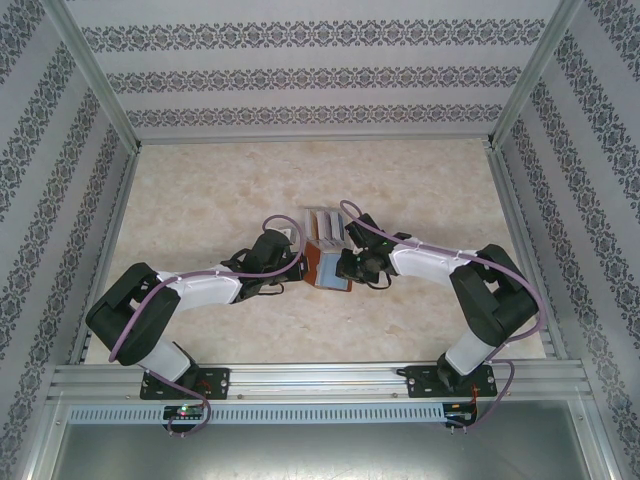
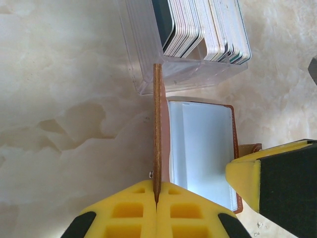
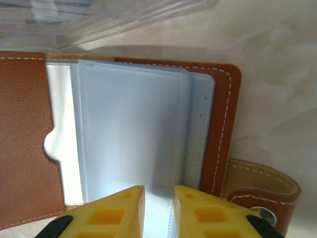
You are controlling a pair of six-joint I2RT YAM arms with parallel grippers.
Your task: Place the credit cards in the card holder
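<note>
Left gripper (image 2: 156,201) clamps the card holder (image 3: 225,119) cover (image 2: 157,134) upright. Right gripper (image 3: 158,206) is narrowly parted over the sleeves (image 3: 133,129) (no card held). Credit cards (image 2: 198,29) sit in the clear box (image 2: 143,54) on the far side. Risk: the cover slips and the holder flops shut.

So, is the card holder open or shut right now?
Open: the left pincer holds one cover of the card holder upright; the other lies flat, pale sleeves exposed.
</note>
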